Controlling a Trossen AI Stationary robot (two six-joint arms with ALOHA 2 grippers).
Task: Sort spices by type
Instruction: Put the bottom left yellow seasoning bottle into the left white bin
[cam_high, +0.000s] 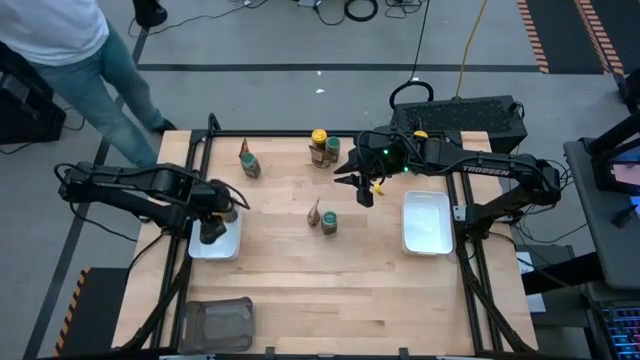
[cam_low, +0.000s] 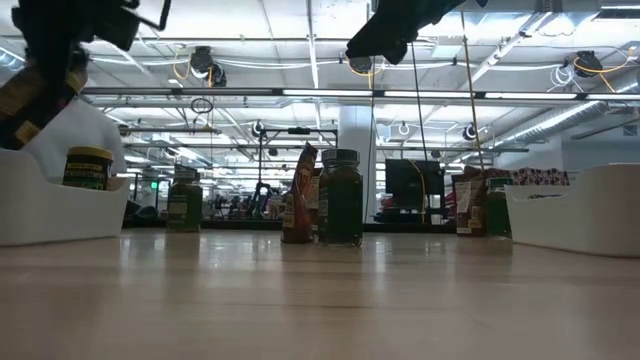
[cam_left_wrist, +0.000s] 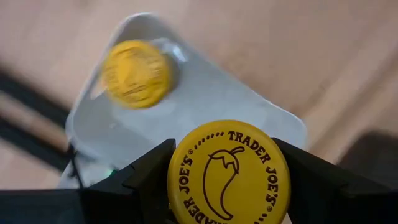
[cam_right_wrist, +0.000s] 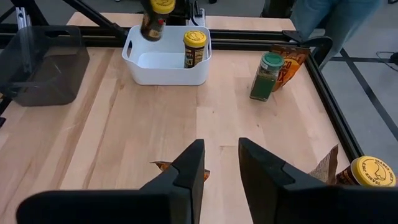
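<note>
My left gripper (cam_high: 212, 228) hangs over the left white tray (cam_high: 232, 246), shut on a yellow-lidded spice jar (cam_left_wrist: 227, 174). A second yellow-lidded jar (cam_left_wrist: 135, 73) stands in that tray on its base. My right gripper (cam_right_wrist: 221, 149) hovers open above the table's far middle with nothing between its fingers. On the table a green-lidded jar (cam_high: 329, 222) stands beside a brown-orange packet (cam_high: 314, 212). Another green-lidded jar with a packet (cam_high: 248, 160) is at the far left. A yellow-lidded jar (cam_high: 319, 138) with more spices stands at the far edge. My left gripper pinches the jar between its two fingers at the lid's rim (cam_left_wrist: 177, 186), one finger (cam_left_wrist: 146, 180) on each side. The fingers come from above, pointing down. The jar is lifted clear above the tray, lid up and somewhat tilted (cam_right_wrist: 155, 15).
A second white tray (cam_high: 425, 222) sits at the right, near my right arm. A dark grey tray (cam_high: 218, 322) lies at the near left corner. A person (cam_high: 90, 60) stands beyond the far left corner. Bare wood stretches across the near half.
</note>
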